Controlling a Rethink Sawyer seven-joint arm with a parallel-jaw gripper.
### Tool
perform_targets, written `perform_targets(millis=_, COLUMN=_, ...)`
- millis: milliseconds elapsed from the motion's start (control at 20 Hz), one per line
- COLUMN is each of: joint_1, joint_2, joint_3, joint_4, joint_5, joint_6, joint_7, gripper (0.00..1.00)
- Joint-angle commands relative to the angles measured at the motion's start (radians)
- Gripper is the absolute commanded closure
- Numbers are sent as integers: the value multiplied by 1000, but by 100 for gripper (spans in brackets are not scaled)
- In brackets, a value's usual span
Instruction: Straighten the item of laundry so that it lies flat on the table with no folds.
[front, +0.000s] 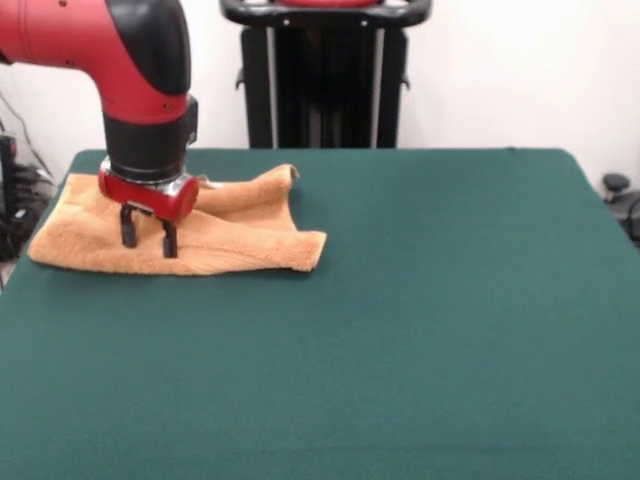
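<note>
The orange-tan towel (215, 240) lies at the far left of the dark green table (400, 330), close to the left edge. It is rumpled, with a raised fold running toward its far right corner. My gripper (149, 240) hangs from the red and black arm straight over the towel's left half. Its two black fingers (129, 229) are spread apart and their tips rest at the towel's surface. Nothing is held between them.
The black pedestal (325, 75) stands behind the table's far edge. Cables and dark items (15, 200) lie off the table's left side. A dark object (620, 190) shows off the right side.
</note>
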Motion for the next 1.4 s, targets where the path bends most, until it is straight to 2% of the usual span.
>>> perform_targets(millis=50, joint_1=95, joint_2=227, joint_3=-28, joint_4=-162, joint_5=-210, joint_6=-653, joint_7=-48, gripper=0)
perform_targets(millis=300, joint_1=111, joint_2=286, joint_3=-117, joint_4=-165, joint_5=-65, joint_6=-987, joint_7=-167, gripper=0)
perform_targets(millis=550, joint_1=78, joint_2=337, joint_3=-136, joint_4=-143, joint_5=26, joint_6=-1262, joint_7=-200, gripper=0)
perform_targets(millis=650, joint_1=72, joint_2=351, joint_3=-138, joint_4=-153, joint_5=24, joint_6=-1323, joint_7=-185, gripper=0)
perform_targets(millis=900, joint_1=97, joint_2=364, joint_3=-174, joint_4=-176, joint_5=28, joint_6=-1392, joint_7=-134, gripper=0)
perform_targets(millis=1250, joint_1=166, joint_2=364, joint_3=-248, joint_4=-214, joint_5=23, joint_6=-1255, joint_7=-49, gripper=0)
perform_targets(millis=1400, joint_1=182, joint_2=349, joint_3=-269, joint_4=-202, joint_5=45, joint_6=-1273, joint_7=-53, gripper=0)
